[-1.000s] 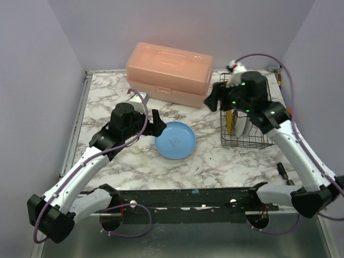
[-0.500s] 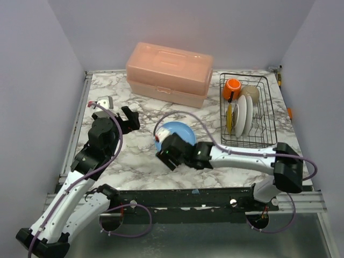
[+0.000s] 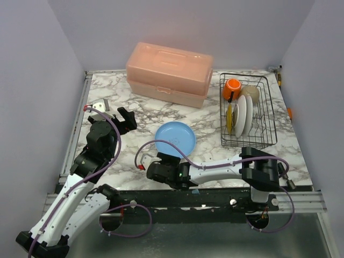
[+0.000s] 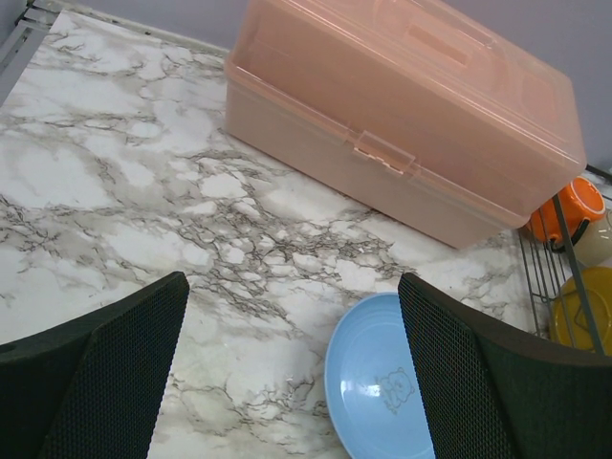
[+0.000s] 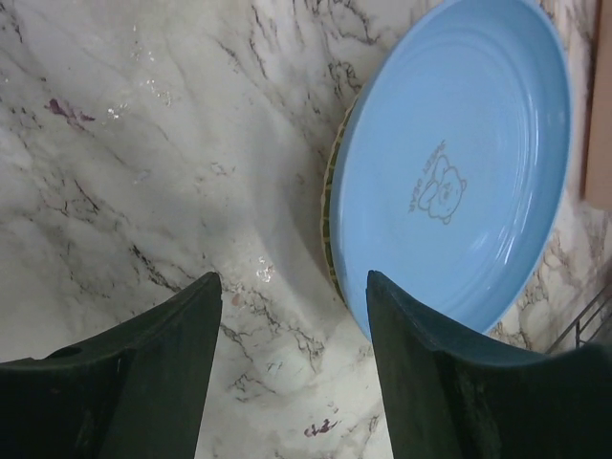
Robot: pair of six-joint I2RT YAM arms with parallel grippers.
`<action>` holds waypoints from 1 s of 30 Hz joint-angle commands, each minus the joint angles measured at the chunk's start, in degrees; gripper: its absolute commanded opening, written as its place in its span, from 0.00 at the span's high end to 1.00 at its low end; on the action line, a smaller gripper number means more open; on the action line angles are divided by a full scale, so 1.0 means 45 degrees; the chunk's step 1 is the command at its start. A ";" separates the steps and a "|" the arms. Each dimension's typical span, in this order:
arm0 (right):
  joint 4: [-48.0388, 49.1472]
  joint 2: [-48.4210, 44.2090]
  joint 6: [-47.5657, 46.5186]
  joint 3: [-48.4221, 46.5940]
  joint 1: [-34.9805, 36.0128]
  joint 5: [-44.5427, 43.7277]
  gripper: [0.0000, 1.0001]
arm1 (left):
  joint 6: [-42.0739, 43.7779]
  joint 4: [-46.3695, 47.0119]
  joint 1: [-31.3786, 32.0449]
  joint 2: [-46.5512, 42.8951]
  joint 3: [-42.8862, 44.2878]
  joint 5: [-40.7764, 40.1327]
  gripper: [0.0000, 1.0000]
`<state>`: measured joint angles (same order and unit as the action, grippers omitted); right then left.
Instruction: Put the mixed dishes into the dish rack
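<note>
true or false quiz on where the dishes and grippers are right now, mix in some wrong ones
1. The blue plate lies flat on the table, outside the rack. True.
2. The orange mug sits inside the pink box. False: it is in the rack's far corner.
3. The right gripper grips the blue plate. False: it is open and empty, with the plate just ahead.
4. The pink box is closed. True.
5. The left gripper is open and empty. True.

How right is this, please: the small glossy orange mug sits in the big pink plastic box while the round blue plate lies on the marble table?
Not quite: the top view shows the small glossy orange mug in the black wire dish rack; the rest holds.
</note>
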<state>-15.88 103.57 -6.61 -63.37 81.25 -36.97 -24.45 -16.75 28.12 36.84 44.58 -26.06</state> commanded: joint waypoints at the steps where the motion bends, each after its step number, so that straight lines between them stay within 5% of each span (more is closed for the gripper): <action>1: 0.0990 0.0121 -0.0547 -0.0155 -0.0050 -0.0728 0.36 | -0.0056 0.0228 -0.0057 -0.0048 -0.0043 -0.0244 0.09; 25: 0.1947 0.0748 0.0491 0.0188 -0.1450 0.2196 0.61 | -0.0095 0.0192 -0.0066 0.0211 0.0016 -0.0028 0.09; 30: 0.1639 0.0661 0.0568 -0.0085 -0.1455 0.2113 0.78 | 0.0058 0.0326 -0.0067 0.0427 0.0033 0.0476 0.08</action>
<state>-7.77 105.89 -5.43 -62.30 74.72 -29.04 -24.60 -16.71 28.12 37.95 44.58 -26.04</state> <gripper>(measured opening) 0.263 0.907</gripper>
